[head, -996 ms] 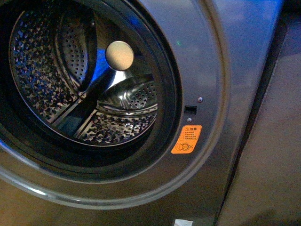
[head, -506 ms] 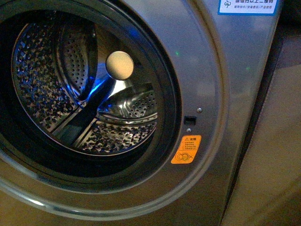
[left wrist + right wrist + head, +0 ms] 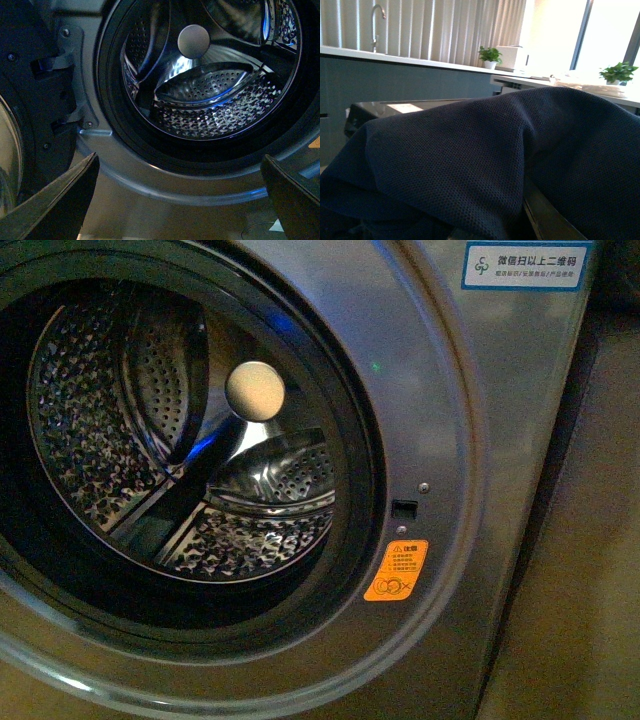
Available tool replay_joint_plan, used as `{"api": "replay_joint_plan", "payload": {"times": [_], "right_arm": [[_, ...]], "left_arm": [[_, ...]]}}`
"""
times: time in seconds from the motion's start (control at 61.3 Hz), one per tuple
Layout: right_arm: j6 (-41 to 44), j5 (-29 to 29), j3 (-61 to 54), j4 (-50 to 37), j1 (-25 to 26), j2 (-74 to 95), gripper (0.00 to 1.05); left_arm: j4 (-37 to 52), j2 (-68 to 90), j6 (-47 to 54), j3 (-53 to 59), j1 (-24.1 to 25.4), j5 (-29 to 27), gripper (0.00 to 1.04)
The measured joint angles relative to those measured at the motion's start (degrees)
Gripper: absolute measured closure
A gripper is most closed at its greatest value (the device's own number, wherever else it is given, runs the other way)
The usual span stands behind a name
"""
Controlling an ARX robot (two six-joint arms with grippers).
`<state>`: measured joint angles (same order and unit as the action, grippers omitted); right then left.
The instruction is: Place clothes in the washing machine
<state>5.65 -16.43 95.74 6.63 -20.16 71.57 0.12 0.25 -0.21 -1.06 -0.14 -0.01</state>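
The grey washing machine (image 3: pixel 470 440) fills the front view, its porthole open onto the shiny perforated drum (image 3: pixel 240 530), with an orange sticker (image 3: pixel 397 570) beside the rim. Neither arm shows in that view. In the left wrist view my left gripper (image 3: pixel 180 200) stands open in front of and below the drum mouth (image 3: pixel 200 100), its dark fingers (image 3: pixel 60 200) wide apart with nothing between them. In the right wrist view the navy-blue clothes (image 3: pixel 470 160) drape over my right gripper (image 3: pixel 520 225), which is shut on them. Only one finger (image 3: pixel 547 220) peeks out from under the fabric.
The machine's open door (image 3: pixel 30 110) hangs beside the porthole in the left wrist view. A blue-and-white label (image 3: pixel 527 265) is on the machine's upper front. A tan panel (image 3: pixel 580 540) stands right of the machine. Behind the clothes are a counter with a tap (image 3: pixel 377 20) and potted plants (image 3: pixel 490 55).
The washing machine has slid lower in the front view, and the blue-and-white label has come into sight at the top.
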Motion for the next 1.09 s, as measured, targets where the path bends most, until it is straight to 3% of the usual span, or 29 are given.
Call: {"api": "replay_joint_plan", "payload": {"times": [0.555,0.604,0.686,0.783,0.914,1.094], "right_arm": [[0.3,0.3,0.1,0.1,-0.9,0.1,0.99],[0.3,0.3,0.1,0.1,-0.9,0.1,0.99],[0.4,0.3,0.1,0.1,-0.9,0.1,0.99],[0.4,0.3,0.1,0.1,-0.9,0.1,0.99],[0.4,0.3,0.1,0.1,-0.9,0.1,0.99],[0.4,0.3,0.1,0.1,-0.9,0.1,0.99]], "left_arm": [[0.0,0.0,0.0,0.0,0.0,0.1,0.07],[1.1,1.0,-1.2,0.0,1.9,5.8,0.07],[11.2,9.7,-4.2,-1.3,10.5,21.4,0.07],[23.1,21.5,-7.0,-6.9,16.0,28.9,0.07],[34.5,37.6,-9.1,-21.8,13.1,31.7,0.07],[35.9,48.0,-10.2,-35.2,4.4,34.1,0.07]]}}
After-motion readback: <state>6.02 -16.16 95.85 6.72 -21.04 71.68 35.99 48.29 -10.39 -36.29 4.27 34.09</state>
